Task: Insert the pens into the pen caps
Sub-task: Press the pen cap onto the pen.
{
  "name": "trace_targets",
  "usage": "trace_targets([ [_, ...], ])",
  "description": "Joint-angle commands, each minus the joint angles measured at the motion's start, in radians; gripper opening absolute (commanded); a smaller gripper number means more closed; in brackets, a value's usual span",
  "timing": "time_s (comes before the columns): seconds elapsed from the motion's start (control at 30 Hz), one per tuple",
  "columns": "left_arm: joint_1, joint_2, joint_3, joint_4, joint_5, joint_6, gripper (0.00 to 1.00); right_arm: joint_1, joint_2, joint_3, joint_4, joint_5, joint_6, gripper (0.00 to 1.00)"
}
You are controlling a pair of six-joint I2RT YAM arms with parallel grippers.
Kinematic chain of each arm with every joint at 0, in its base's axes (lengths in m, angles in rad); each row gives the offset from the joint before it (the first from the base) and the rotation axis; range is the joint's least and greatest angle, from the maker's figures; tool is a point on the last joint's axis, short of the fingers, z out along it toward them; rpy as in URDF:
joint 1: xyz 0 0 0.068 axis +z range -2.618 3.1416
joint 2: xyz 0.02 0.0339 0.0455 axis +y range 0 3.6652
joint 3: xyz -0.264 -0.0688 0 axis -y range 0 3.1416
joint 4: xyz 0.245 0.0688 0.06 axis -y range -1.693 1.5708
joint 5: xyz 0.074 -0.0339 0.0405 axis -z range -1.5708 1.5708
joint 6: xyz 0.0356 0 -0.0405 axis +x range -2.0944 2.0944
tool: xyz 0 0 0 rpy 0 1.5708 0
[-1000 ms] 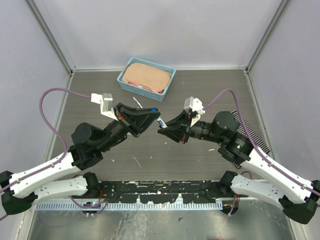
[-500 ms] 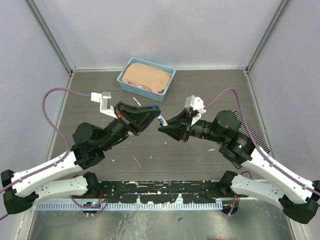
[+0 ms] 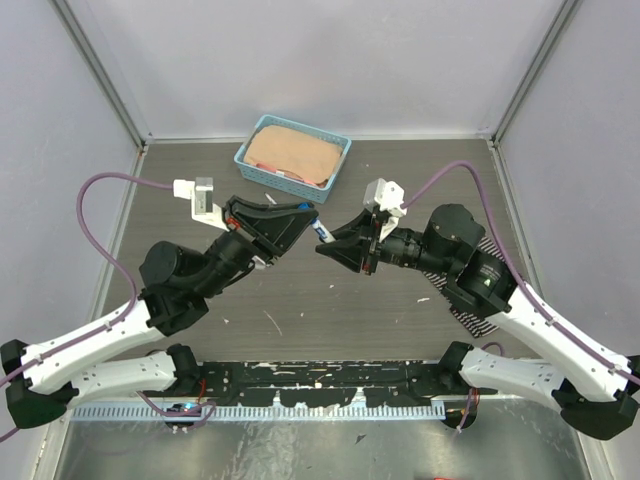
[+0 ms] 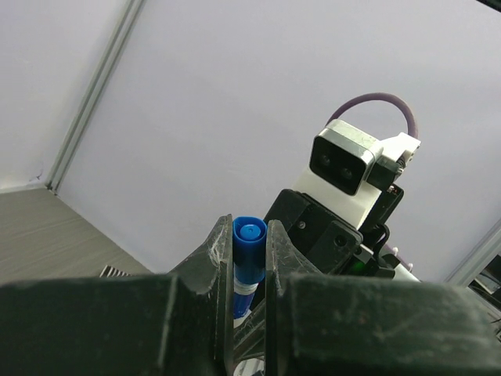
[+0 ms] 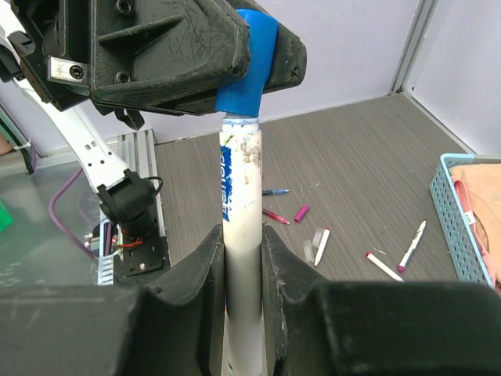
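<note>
My left gripper (image 4: 249, 235) is shut on a blue pen cap (image 4: 249, 254), held in the air. My right gripper (image 5: 241, 235) is shut on a white pen barrel (image 5: 240, 188) with blue print. The barrel's top end sits in the mouth of the blue cap (image 5: 246, 70). In the top view the two grippers, left (image 3: 303, 216) and right (image 3: 330, 243), meet above mid-table with the pen (image 3: 322, 233) between them. Other pens lie on the table: a blue one (image 5: 274, 191), a red one (image 5: 275, 216) and white ones (image 5: 321, 245) (image 5: 383, 266). A magenta cap (image 5: 301, 212) lies beside them.
A light blue basket (image 3: 246, 160) holding a tan cloth stands at the back centre; its edge shows in the right wrist view (image 5: 454, 211). A loose white pen (image 3: 273, 201) lies just in front of it. Grey walls enclose the table on three sides.
Both grippers have moved a little toward the back of the table and higher, still joined through the pen and cap. Both stay shut.
</note>
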Motion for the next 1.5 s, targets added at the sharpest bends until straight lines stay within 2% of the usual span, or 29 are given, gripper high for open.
trace_targets([
  [0.0, -0.023, 0.031, -0.014, -0.189, 0.128, -0.005, 0.0, -0.004, 0.009, 0.123, 0.165, 0.09, -0.058, 0.0],
  [0.27, -0.029, 0.051, -0.011, -0.228, 0.143, 0.01, 0.0, -0.003, 0.018, 0.16, 0.156, 0.11, -0.066, 0.0],
  [0.8, -0.087, 0.094, -0.042, -0.247, 0.058, 0.081, 0.0, -0.003, 0.035, 0.183, 0.199, 0.168, 0.015, 0.0],
  [1.47, -0.109, 0.106, -0.047, -0.268, 0.091, 0.075, 0.0, -0.003, 0.062, 0.266, 0.167, 0.293, -0.134, 0.0],
])
